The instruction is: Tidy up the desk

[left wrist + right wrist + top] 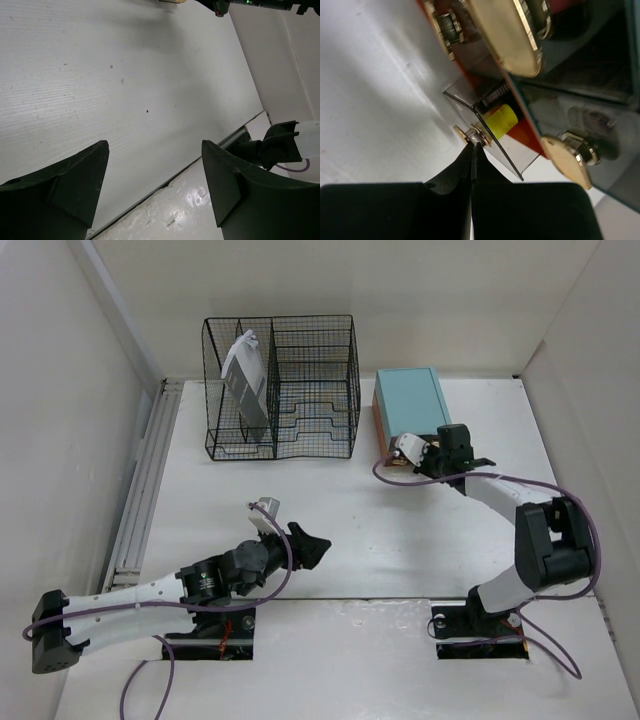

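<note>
The white desk [400,530] holds a teal drawer box [410,398] at the back right. My right gripper [400,456] is at the front of the box. In the right wrist view it [474,145] is shut, its tips pinching the small gold knob [472,134] of a clear drawer front [495,145] that stands slightly out from the box. A yellow thing [501,119] shows behind that front. My left gripper [318,548] is open and empty, well above the bare desk [125,80] near the front seam, with its jaws wide apart [155,150].
A black wire-mesh rack [300,390] stands at the back centre with a grey-white packet [245,375] in its left compartment. A grey ribbed rail [140,480] runs along the left edge. White walls close in on the left, back and right.
</note>
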{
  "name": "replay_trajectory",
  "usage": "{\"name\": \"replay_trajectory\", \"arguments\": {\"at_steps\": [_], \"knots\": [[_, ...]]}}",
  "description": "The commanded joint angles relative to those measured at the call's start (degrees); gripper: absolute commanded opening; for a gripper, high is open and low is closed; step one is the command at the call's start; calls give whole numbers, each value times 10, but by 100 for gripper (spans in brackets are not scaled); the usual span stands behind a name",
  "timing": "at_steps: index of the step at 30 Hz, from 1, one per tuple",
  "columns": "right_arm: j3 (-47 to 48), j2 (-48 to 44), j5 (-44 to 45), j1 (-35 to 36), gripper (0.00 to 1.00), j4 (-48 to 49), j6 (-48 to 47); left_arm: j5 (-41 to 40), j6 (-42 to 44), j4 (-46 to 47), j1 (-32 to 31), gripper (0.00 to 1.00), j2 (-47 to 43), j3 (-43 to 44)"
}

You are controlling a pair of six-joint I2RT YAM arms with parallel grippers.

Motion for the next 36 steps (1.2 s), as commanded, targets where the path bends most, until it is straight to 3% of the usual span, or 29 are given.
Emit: {"name": "replay_trajectory", "arguments": {"at_steps": [1,16,18,19,22,23,24,27,28,32,36], "knots": [[-16,22,95,23,0,122,36,1,7,15,-3,72,-3,18],[-27,78,245,87,0,253,31,1,7,15,-3,72,-9,18],[-41,39,236,99,0,224,18,7,7,15,-3,72,-9,13],[-41,17,213,99,0,163,13,7,7,15,-3,72,-9,13],[-31,-91,61,85,0,-4,-24,12,22,15,-3,72,-15,13],[-20,-116,14,80,6,-56,-39,12,28,15,-3,72,-15,19],[6,-157,-23,80,32,-101,-52,19,36,20,-3,76,-15,25],[54,-206,-123,67,95,-197,-6,26,69,28,-3,89,-2,48],[63,-234,-135,67,100,-204,19,26,78,33,-3,100,5,57],[88,-291,-155,67,100,-185,163,11,124,11,-3,100,32,115],[93,-348,-98,67,100,-106,320,-42,166,-68,-3,100,78,214]]}}
